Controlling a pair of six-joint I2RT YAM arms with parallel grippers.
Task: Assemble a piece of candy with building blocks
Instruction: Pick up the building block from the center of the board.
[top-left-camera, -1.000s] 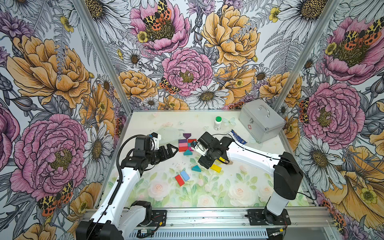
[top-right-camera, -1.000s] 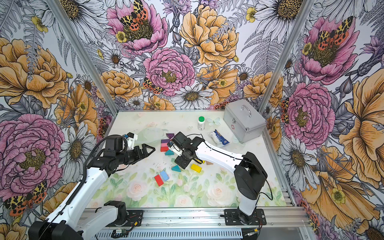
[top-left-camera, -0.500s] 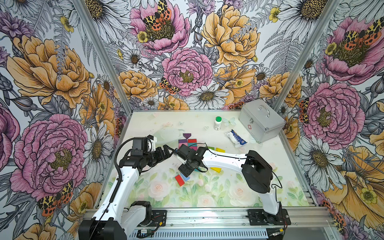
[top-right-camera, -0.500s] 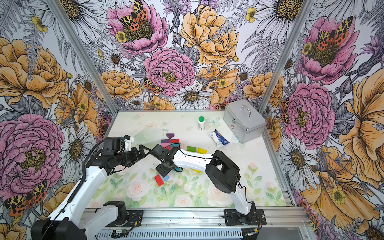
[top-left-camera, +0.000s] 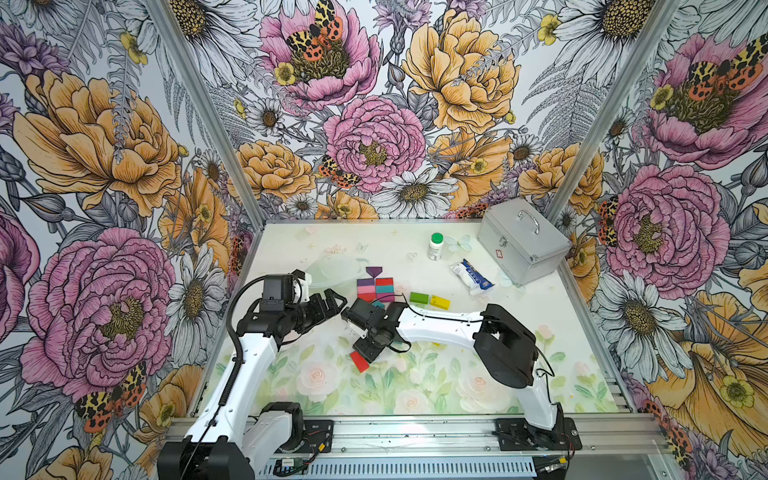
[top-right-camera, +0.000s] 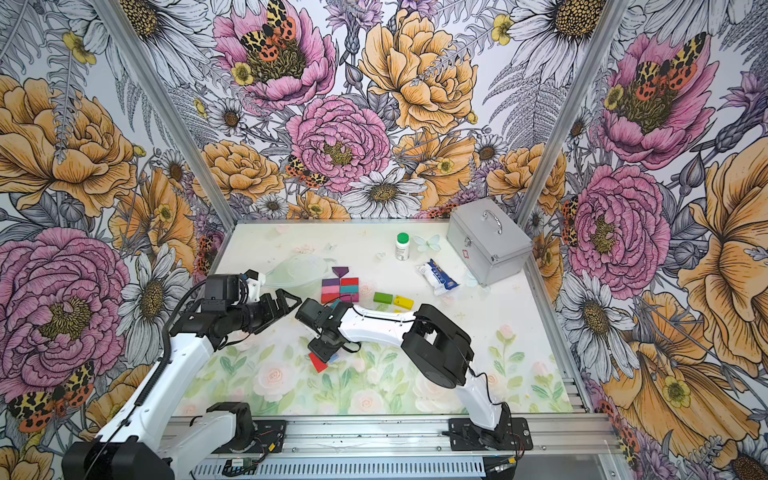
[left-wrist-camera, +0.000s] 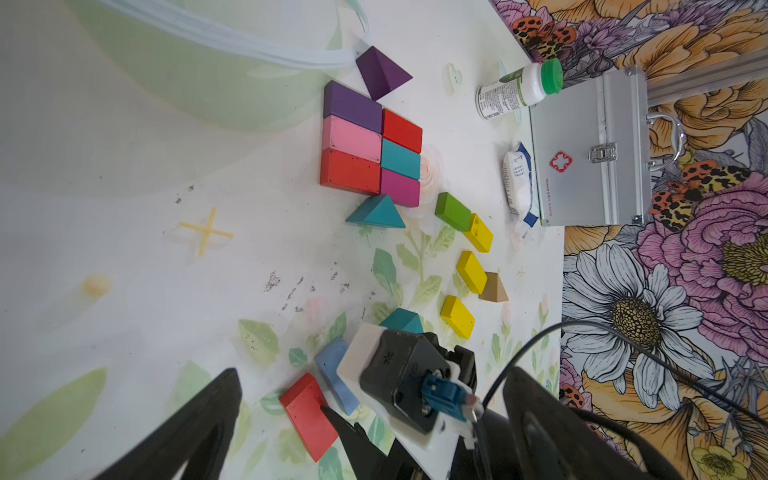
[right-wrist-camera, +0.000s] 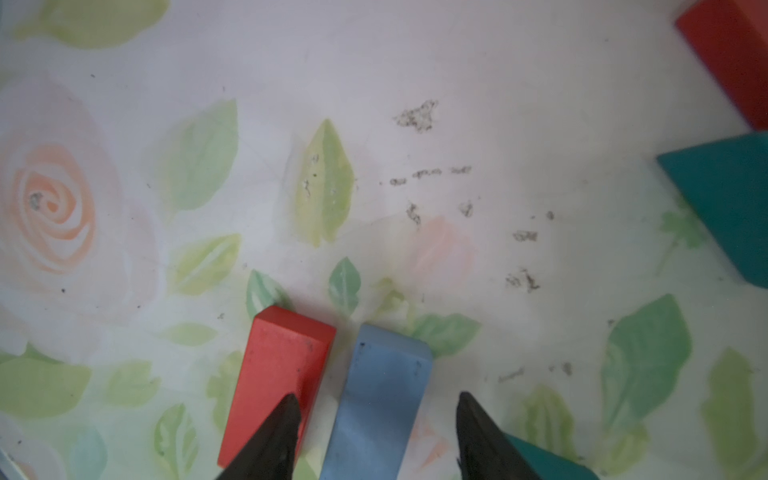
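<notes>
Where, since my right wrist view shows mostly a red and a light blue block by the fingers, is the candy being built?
Observer: Farther back: a six-block grid, two columns pushed together, with a purple triangle at its far end.
Operator: Any spare rectangles?
Observer: A green block and a yellow block lie next to each other on the grid's right.
Operator: Where's the left end effector?
Observer: Open and empty, beside the grid's near left corner.
</notes>
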